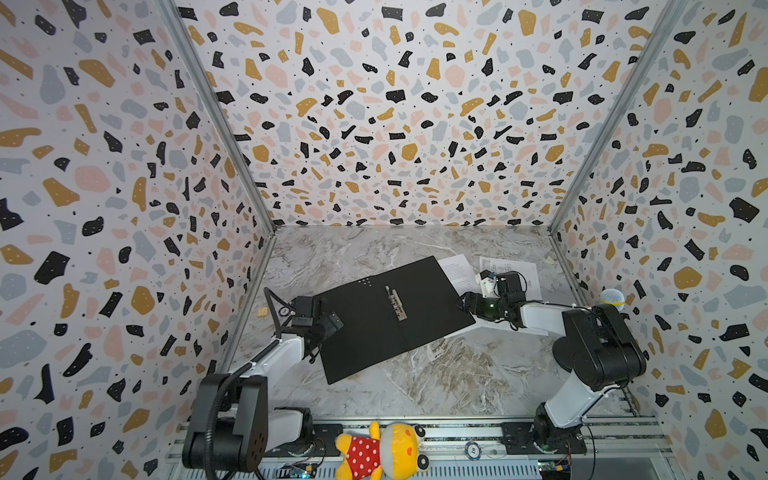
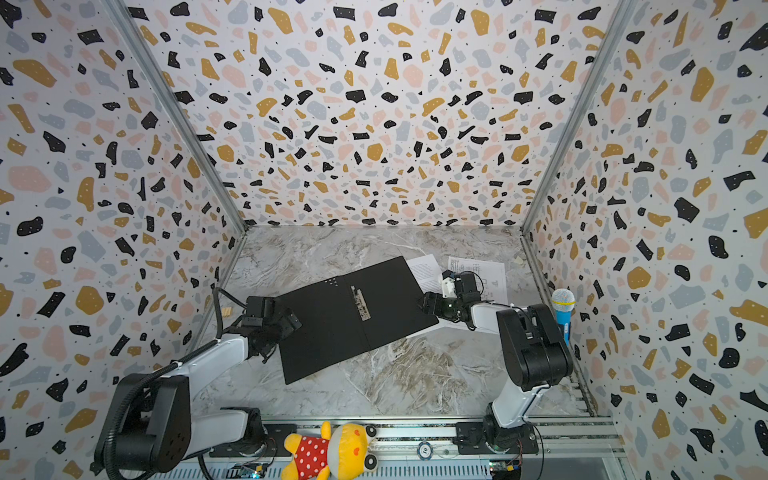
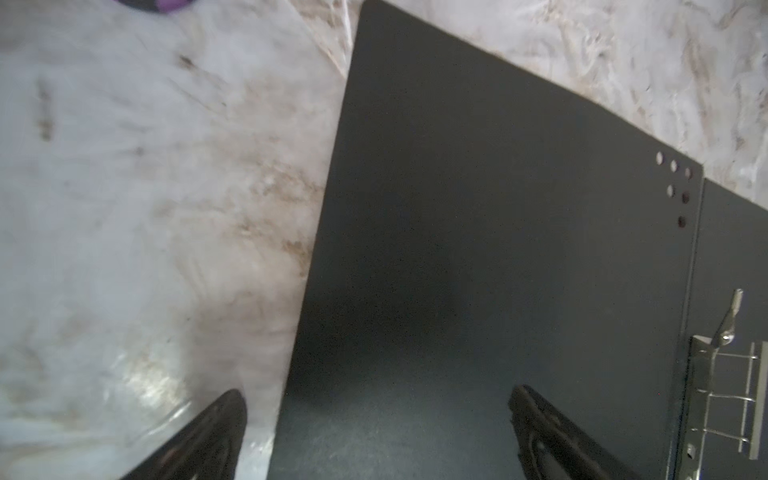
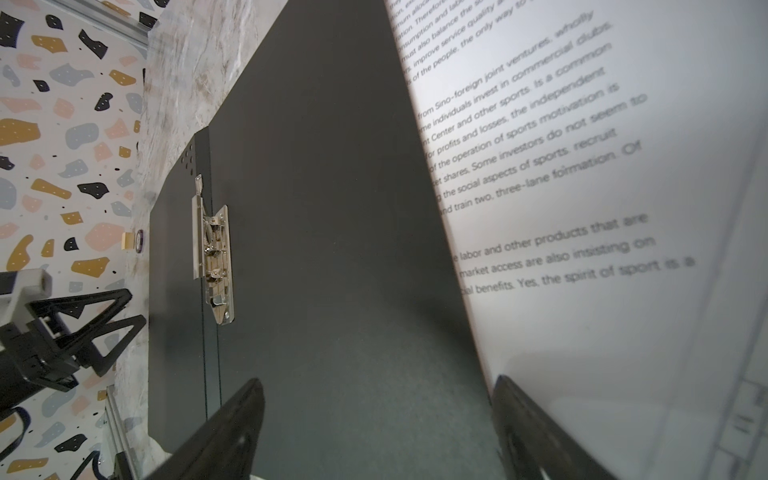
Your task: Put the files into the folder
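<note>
A thin flat card folder [image 1: 374, 332], black on its inner faces, is being shown lying spread open on the grey-veined marble tabletop [image 1: 436, 374]. A silver metal clip [image 1: 396, 302] is being carried along the folder's spine. A white paper sheet of dense printed text [image 1: 457, 272] is being partly covered by the folder's right edge. A white paper sheet of line drawings and tables [image 1: 513, 270] is lying beside it, farther from the folder. The left gripper [image 3: 374, 399] is being held released over the folder's left edge, one finger above the marble and one above the black card. The right gripper [image 4: 378, 382] is being held spread and empty over the folder's right edge, one finger above the card and one above the printed text.
</note>
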You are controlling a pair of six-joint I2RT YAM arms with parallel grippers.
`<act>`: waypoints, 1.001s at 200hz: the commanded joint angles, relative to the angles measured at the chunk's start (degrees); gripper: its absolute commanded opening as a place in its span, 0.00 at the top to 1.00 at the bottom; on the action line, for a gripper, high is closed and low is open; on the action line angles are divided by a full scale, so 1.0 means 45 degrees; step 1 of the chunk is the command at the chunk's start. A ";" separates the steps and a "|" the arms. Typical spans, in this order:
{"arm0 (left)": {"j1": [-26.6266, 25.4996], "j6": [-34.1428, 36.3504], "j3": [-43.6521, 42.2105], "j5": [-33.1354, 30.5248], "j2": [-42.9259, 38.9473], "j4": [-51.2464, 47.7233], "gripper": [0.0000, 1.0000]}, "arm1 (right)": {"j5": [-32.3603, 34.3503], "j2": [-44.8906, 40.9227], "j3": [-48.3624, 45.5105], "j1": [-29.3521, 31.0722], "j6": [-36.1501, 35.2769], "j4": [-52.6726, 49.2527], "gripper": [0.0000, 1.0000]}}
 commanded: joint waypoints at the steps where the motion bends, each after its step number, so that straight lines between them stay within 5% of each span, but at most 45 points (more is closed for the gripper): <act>1: 0.0135 0.0311 0.0222 0.0430 0.0547 0.0392 0.00 | -0.0378 0.0045 0.0089 0.0000 -0.0077 -0.0321 0.14; 70: 0.0364 0.0385 0.0826 0.1084 0.1568 0.1034 0.00 | -0.0692 -0.0157 -0.0243 -0.0022 0.0074 -0.0258 0.14; 200: 0.0877 0.1408 0.5084 0.2334 0.5778 0.1130 0.00 | -0.1052 -0.0368 -0.0876 0.0654 0.0960 0.0389 0.17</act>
